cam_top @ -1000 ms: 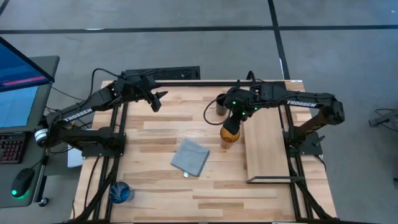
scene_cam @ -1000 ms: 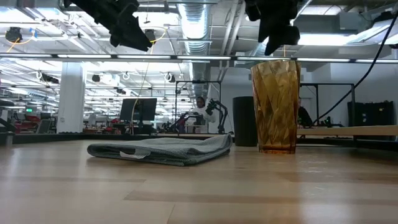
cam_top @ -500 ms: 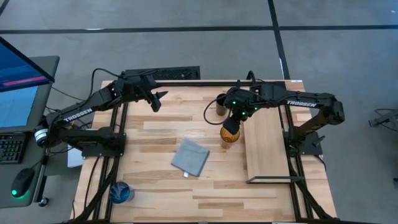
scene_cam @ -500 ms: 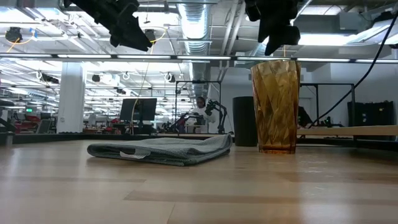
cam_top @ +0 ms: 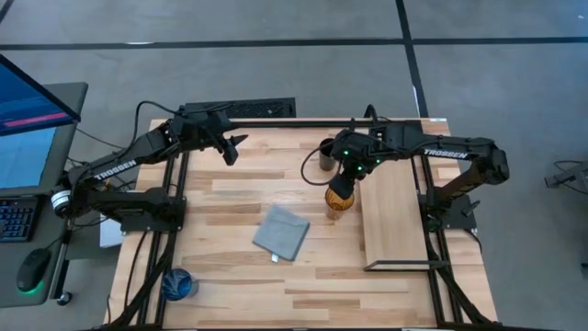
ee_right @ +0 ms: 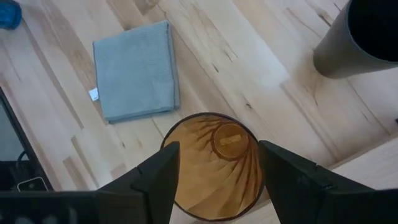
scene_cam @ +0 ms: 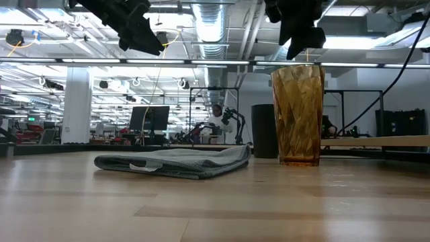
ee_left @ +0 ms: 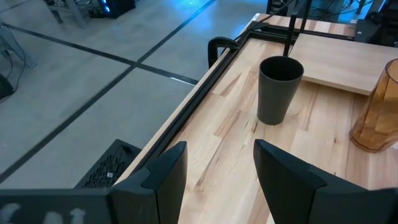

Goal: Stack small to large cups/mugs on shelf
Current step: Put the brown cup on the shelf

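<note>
The amber tumbler (cam_top: 340,203) stands upright on the table just left of the shelf (cam_top: 393,216); it also shows in the low view (scene_cam: 297,114) and the right wrist view (ee_right: 214,167). My right gripper (ee_right: 217,180) is open above it, fingers on either side of the rim, touching nothing. The black cup (cam_top: 326,160) stands upright behind it, also seen in the left wrist view (ee_left: 278,90). The blue cup (cam_top: 178,285) sits at the near left corner. My left gripper (ee_left: 214,180) is open and empty, raised over the far left of the table.
A grey-blue folded cloth (cam_top: 282,233) lies flat mid-table, left of the tumbler. The shelf's black wire frame (cam_top: 400,268) shows at its near end. Black frame rails run along the table's far edge (ee_left: 186,115). A monitor and keyboard stand off the table's left side.
</note>
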Tool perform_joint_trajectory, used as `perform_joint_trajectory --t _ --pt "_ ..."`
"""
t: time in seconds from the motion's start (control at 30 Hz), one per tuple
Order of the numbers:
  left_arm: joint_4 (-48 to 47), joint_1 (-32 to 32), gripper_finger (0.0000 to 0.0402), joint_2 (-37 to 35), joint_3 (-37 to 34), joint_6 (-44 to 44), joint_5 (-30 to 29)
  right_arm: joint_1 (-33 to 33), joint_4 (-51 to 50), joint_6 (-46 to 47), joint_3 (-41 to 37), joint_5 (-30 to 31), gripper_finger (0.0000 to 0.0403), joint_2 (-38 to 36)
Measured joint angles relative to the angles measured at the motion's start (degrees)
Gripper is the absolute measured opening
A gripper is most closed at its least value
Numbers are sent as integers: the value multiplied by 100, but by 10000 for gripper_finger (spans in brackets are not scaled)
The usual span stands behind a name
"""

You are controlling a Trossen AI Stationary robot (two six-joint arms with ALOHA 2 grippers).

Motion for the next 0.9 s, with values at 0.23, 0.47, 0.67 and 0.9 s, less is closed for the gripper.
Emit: perform_joint_trajectory --t 0.23,0.47,0.67,0.9 --pt "-83 0 178 0 0 70 -1 5 -645 -211 9 52 239 197" --pt "-151 0 178 0 0 133 -11 -10 -904 -195 -4 220 239 628" --pt "-256 0 178 -2 0 133 -31 -12 -930 -274 -4 225 239 1067" --pt "-266 0 178 -2 0 133 -31 -149 -949 -141 -4 199 239 1189"
